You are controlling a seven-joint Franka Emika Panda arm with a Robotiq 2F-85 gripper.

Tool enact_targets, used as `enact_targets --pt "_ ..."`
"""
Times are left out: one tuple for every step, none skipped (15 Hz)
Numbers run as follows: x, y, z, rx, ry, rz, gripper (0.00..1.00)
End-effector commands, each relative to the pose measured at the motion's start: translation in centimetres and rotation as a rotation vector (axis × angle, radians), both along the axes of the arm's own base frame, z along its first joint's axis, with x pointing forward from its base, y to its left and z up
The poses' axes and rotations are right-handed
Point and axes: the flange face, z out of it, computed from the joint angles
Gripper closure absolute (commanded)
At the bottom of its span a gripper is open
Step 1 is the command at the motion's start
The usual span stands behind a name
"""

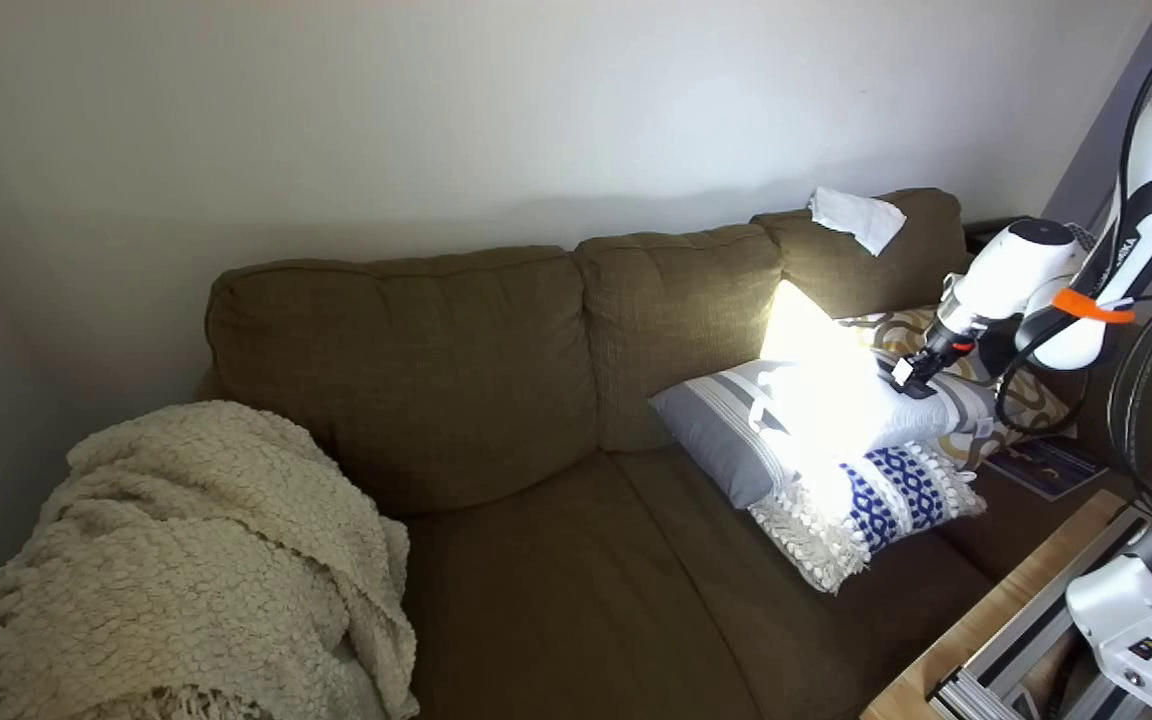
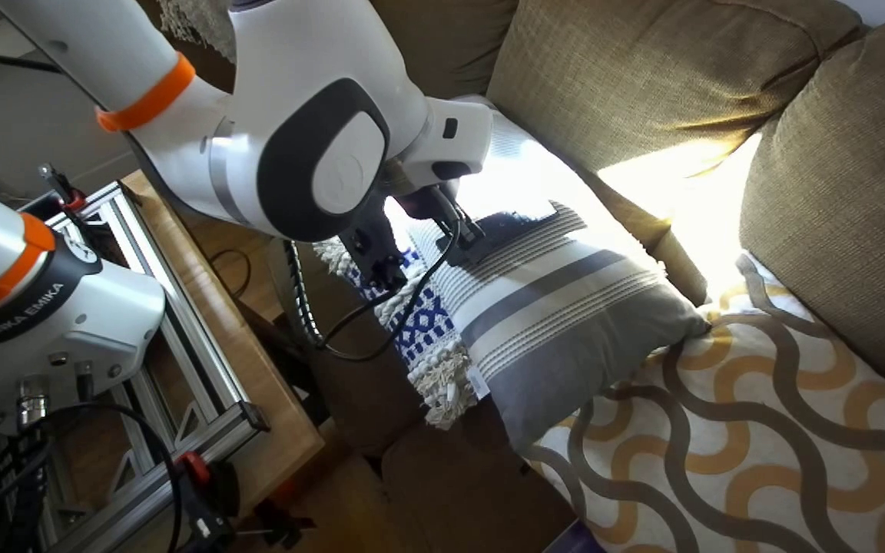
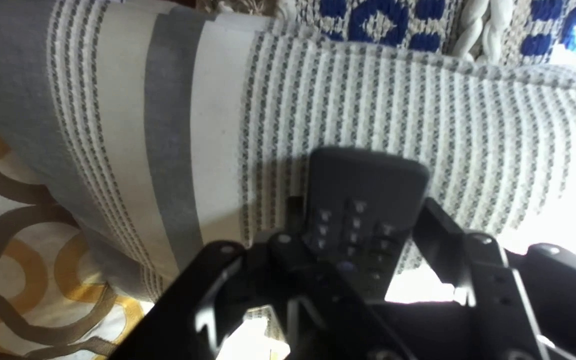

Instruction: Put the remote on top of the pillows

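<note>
The dark remote with small buttons shows between the two fingers in the wrist view. My gripper is opening around it, and the lower part of the remote is hidden by the gripper. The grey-and-white striped pillow lies right below; it also shows in both exterior views. The gripper is over this pillow, low near its surface. I cannot tell whether the remote touches the cloth. The blue-and-white tasselled pillow lies under the striped one.
A pillow with curvy brown and yellow lines lies beside the stack. The brown couch back rises behind. A cream blanket covers the couch's far end, and a magazine lies near the robot's wooden table. Bright sunlight washes out part of the pillow.
</note>
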Motion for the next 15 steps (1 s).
enact_targets --pt "-0.4 0.2 0.7 0.011 -0.006 0.013 0.10" --pt "-0.6 0.6 1.4 0.004 -0.015 0.024 0.03" --pt "-0.8 0.8 2.1 0.003 -0.025 0.016 0.00" --pt "-0.9 1.0 2.8 0.000 -0.034 0.019 0.00" --pt "-1.2 1.1 3.7 -0.006 -0.040 0.009 0.00" --pt "-1.4 1.2 4.5 -0.009 -0.050 -0.003 0.00" --pt "-1.6 1.1 5.6 -0.015 -0.058 -0.025 0.00" --pt "-2.0 1.3 6.5 -0.016 -0.062 -0.048 0.00" --pt "-2.4 1.3 7.3 -0.017 -0.066 -0.081 0.00" --pt "-3.0 1.7 7.8 -0.001 -0.063 -0.116 0.00" --pt "-3.4 1.8 8.5 0.010 -0.077 -0.152 0.00" --pt "-1.1 1.1 8.8 0.000 -0.089 -0.196 0.00" --pt "-1.1 1.5 9.5 0.007 -0.101 -0.216 0.00" --pt "-0.6 1.9 9.7 0.022 -0.116 -0.251 0.00" --pt "-0.1 2.2 10.1 0.035 -0.140 -0.278 0.00"
